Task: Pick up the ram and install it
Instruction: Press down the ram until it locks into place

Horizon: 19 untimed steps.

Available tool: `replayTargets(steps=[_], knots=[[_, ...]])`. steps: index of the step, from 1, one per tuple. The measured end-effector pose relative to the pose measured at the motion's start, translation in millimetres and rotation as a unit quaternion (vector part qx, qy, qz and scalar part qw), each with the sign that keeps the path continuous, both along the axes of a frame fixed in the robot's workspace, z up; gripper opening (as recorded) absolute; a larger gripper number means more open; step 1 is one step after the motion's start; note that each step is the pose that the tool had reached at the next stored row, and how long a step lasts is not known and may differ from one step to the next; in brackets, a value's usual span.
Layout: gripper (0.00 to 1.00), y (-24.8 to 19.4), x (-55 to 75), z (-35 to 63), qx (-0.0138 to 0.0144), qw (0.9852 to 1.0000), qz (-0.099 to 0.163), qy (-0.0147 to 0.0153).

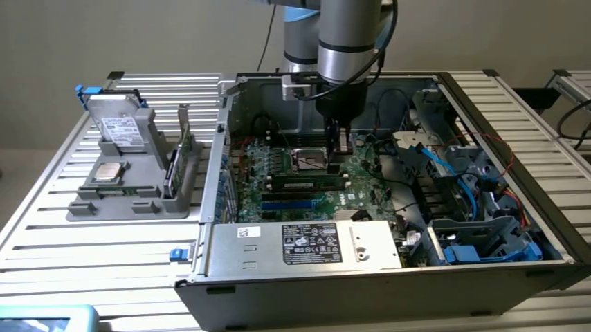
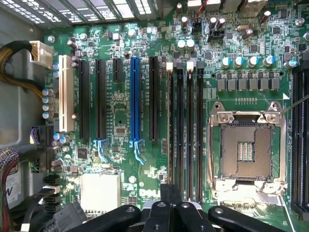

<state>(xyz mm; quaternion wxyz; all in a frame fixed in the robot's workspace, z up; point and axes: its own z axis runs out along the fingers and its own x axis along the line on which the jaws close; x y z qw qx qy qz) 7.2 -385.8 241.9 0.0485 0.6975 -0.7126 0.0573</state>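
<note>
Slatted metal worktop [image 1: 55,228], open computer case [image 1: 388,277]. Pincer [image 1: 338,142] shut above motherboard [image 2: 120,121], holding nothing visible. Risk: ram [image 1: 305,184] half-seated, tilted under pressing.

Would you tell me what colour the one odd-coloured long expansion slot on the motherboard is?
Blue; the expansion slot shows best in the wrist view.

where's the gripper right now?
In the exterior view, the gripper is inside the open computer case, just over the motherboard beside the CPU socket. The wrist view puts it over the black memory slots next to that socket.
</note>
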Motion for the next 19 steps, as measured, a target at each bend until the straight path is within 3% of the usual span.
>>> replayTargets(steps=[13, 19], knots=[[0.11, 0.0, -1.4, -6.5, -0.0016, 1.0000, 0.000, 0.0000], [0.11, -0.1, -0.7, -8.5, -0.0043, 1.0000, 0.000, 0.0001]])
